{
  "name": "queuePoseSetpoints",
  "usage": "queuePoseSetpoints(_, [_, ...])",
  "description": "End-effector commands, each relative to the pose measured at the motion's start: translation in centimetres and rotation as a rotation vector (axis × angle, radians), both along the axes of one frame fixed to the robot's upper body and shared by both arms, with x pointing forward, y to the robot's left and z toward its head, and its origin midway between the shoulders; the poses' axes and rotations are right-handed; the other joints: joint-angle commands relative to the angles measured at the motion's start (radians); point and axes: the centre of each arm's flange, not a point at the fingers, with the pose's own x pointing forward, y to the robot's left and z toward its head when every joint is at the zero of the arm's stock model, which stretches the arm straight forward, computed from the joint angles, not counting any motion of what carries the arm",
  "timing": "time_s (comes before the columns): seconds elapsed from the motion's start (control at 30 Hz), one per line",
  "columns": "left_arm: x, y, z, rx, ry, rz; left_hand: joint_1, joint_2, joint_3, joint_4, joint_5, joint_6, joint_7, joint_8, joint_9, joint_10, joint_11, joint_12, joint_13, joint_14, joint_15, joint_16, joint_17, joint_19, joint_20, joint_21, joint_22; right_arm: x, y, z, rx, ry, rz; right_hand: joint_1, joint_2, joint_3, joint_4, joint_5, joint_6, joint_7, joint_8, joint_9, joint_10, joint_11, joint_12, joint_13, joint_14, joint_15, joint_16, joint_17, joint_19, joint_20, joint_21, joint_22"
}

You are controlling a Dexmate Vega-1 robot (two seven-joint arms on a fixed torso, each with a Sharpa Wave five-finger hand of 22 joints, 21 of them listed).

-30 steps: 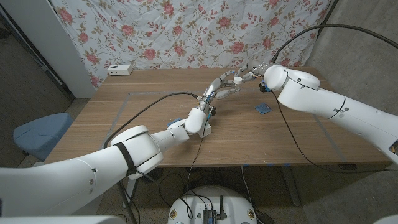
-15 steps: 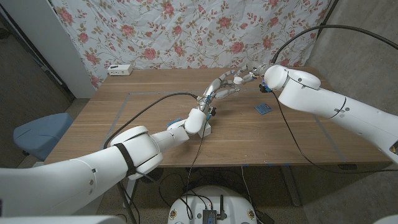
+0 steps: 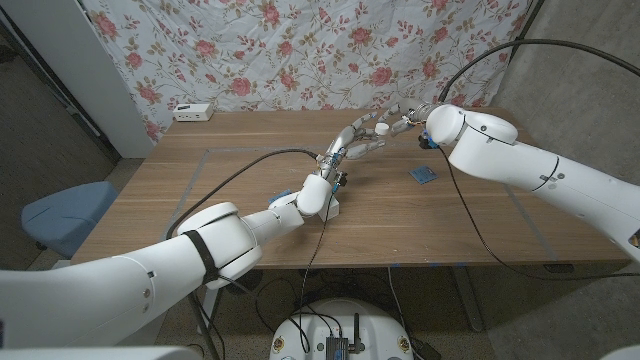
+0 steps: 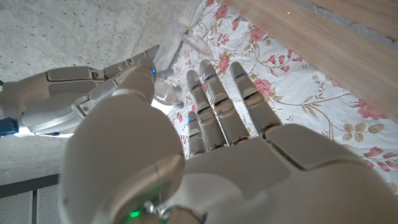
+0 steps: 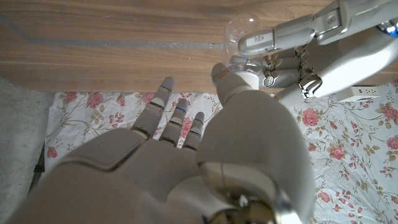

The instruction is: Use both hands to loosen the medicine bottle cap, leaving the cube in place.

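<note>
Two white robot arms meet above the far middle of a wooden bench (image 3: 200, 200). The left hand (image 3: 352, 143) reaches up and away from the robot, and its fingers (image 3: 362, 128) close around a small clear medicine bottle (image 3: 377, 128) held in the air above the bench. The right hand (image 3: 411, 117) comes in from the opposite side, its fingertips meeting the bottle's end, seemingly at the cap. The right wrist view shows the bottle (image 5: 244, 31) pinched by the left hand (image 5: 317, 43), with the right thumb touching it. The left wrist view shows the bottle (image 4: 169, 74) between the left thumb and the right hand (image 4: 68, 99). So the left hand is grasping the bottle; the right hand appears to grip the cap, which shows white between the hands. Holding the bottle aloft between both hands likely lets one steady the body while the other twists.

A small blue cube (image 3: 424, 175) lies on the bench below the right forearm, well apart from the hands; it seems safe unless that arm drops. A white power strip (image 3: 193, 111) sits at the far left edge, before a floral cloth (image 3: 300, 50). A black cable (image 3: 240, 170) trails over the bench to the left arm, near a small white object (image 3: 330, 208). A blue chair (image 3: 60, 215) stands at the left
</note>
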Motion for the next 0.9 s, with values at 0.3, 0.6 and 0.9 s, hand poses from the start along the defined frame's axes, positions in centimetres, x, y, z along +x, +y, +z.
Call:
queuePoseSetpoints(0.3, [0.0, -0.1, 0.1, 0.006, -0.001, 0.001, 0.002, 0.007, 0.008, 0.002, 0.004, -0.002, -0.004, -0.002, 0.002, 0.038, -0.04, 0.007, 0.004, 0.005, -0.083, -0.001, 0.003, -0.006, -0.001, -0.003, 0.005, -0.9, -0.6, 1.2, -0.002, 0.059, -0.004, -0.084, -0.059, -0.084, 0.029, -0.015, -0.123, 0.027, -0.02, -0.003, -0.058, 0.092, -0.004, 0.002, -0.034, 0.058, -0.008, -0.006, -0.013, 0.037, 0.004, 0.003])
queuePoseSetpoints(0.6, [0.0, -0.2, 0.2, 0.01, -0.001, -0.003, 0.002, 0.006, 0.008, 0.001, 0.004, -0.002, -0.005, -0.002, 0.002, 0.04, -0.038, 0.008, 0.004, 0.006, -0.085, 0.0, 0.003, -0.004, 0.001, -0.002, 0.005, -1.3, -0.8, 1.9, -0.021, 0.08, 0.01, -0.143, -0.096, -0.125, 0.039, -0.013, -0.158, 0.106, -0.015, -0.001, -0.079, 0.137, -0.003, 0.002, -0.039, 0.084, -0.013, -0.014, -0.002, 0.044, 0.007, 0.003])
queuePoseSetpoints(0.9, [-0.2, -0.1, 0.1, 0.008, -0.013, -0.006, -0.001, 0.007, 0.009, 0.002, 0.004, -0.002, -0.006, -0.002, 0.002, 0.04, -0.04, 0.008, 0.004, 0.007, -0.083, 0.0, 0.003, -0.003, 0.003, -0.002, 0.005, -1.1, -0.8, 2.0, -0.055, 0.096, 0.055, -0.297, -0.123, -0.194, 0.096, -0.007, -0.189, 0.152, -0.006, 0.004, -0.092, 0.168, 0.004, 0.005, -0.065, 0.139, -0.02, -0.014, -0.022, 0.131, -0.002, 0.002])
